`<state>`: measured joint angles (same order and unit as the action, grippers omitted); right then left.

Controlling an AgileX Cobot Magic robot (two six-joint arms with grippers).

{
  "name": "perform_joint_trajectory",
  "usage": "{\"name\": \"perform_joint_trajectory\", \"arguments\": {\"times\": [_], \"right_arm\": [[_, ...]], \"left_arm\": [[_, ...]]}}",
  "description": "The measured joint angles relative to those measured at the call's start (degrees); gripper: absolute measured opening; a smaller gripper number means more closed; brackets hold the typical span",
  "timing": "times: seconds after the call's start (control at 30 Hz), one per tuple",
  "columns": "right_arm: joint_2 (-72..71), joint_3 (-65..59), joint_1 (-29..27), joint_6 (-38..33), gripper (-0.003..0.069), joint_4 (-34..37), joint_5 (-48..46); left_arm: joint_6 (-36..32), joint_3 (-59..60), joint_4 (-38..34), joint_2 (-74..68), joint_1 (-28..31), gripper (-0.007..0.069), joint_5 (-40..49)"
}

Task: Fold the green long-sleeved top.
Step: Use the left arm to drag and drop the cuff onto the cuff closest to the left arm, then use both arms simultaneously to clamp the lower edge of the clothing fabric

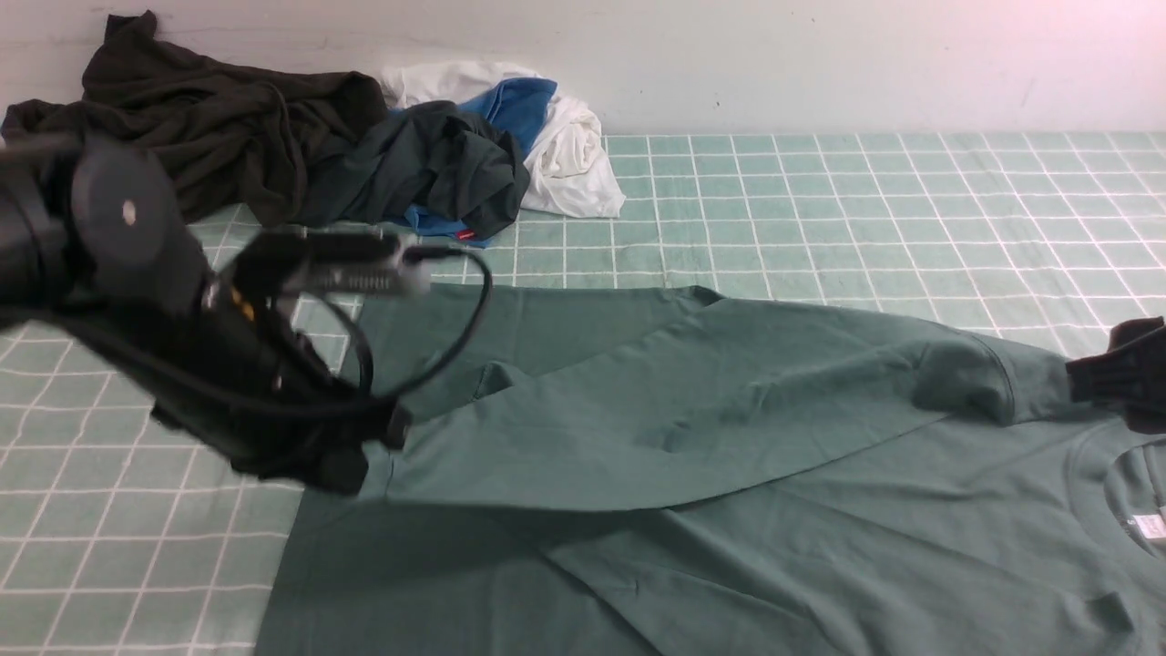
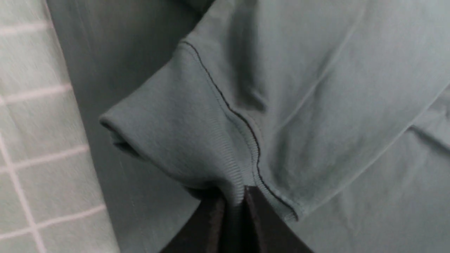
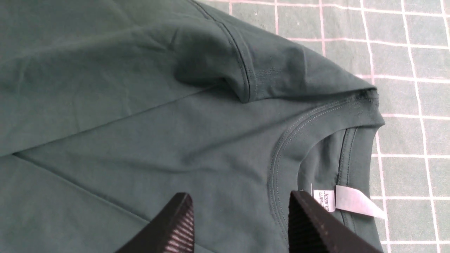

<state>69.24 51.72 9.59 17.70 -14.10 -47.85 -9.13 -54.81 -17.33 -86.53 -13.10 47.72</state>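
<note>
Left wrist view is showing you the left gripper pinching the ribbed cuff of the green long-sleeved top, its jaws pressing together on the fabric. Your right gripper is hovering with jaws apart over the cloth just beside the round neck and its white label. The top is lying spread on the green checked sheet, one sleeve crossing its body. A heap of other clothes is sitting well apart, against the wall.
</note>
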Motion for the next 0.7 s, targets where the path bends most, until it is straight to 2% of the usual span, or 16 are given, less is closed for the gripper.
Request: {"name": "perform_joint_trajectory", "arguments": {"times": [0.07, 0.2, 0.33, 0.37, 0.4, 0.47, 0.57, 0.7], "right_arm": [[-0.2, 0.0, 0.0, -2.1, 0.0351, 1.7, -0.9], [-1.0, 0.3, 2.2, -6.7, 0.0351, 4.4, -4.0], [-3.6, 2.6, 9.4, -13.1, 0.0351, 8.8, -13.2], [-4.3, 2.8, 11.6, -14.5, 0.0351, 10.2, -16.2], [-4.4, 2.8, 12.0, -15.0, 0.0351, 10.8, -17.3], [-5.6, 2.8, 17.5, -18.2, 0.0351, 14.1, -21.9], [-7.1, 2.5, 22.5, -20.2, 0.0351, 17.6, -22.8], [-7.7, 2.1, 26.0, -20.7, 0.0351, 18.6, -23.2]], "left_arm": [[-3.7, 4.5, -1.5, 0.0, 0.0, 0.009, -2.7], [-8.1, 6.0, -1.8, 0.1, 0.0, 0.0244, -2.5], [-11.1, 3.0, -1.1, 2.4, -0.6, 0.0413, 4.3], [-11.2, 2.3, -0.1, 3.4, -1.4, 0.0434, 6.3], [-11.2, 2.0, 0.2, 3.6, -1.7, 0.0437, 6.7], [-11.1, 1.7, 4.2, 6.1, -6.3, 0.0458, 12.1], [-11.1, 3.8, 8.2, 6.7, -13.2, 0.0462, 18.3], [-11.3, 9.6, 11.5, 6.6, -21.2, 0.0461, 19.4]]}}
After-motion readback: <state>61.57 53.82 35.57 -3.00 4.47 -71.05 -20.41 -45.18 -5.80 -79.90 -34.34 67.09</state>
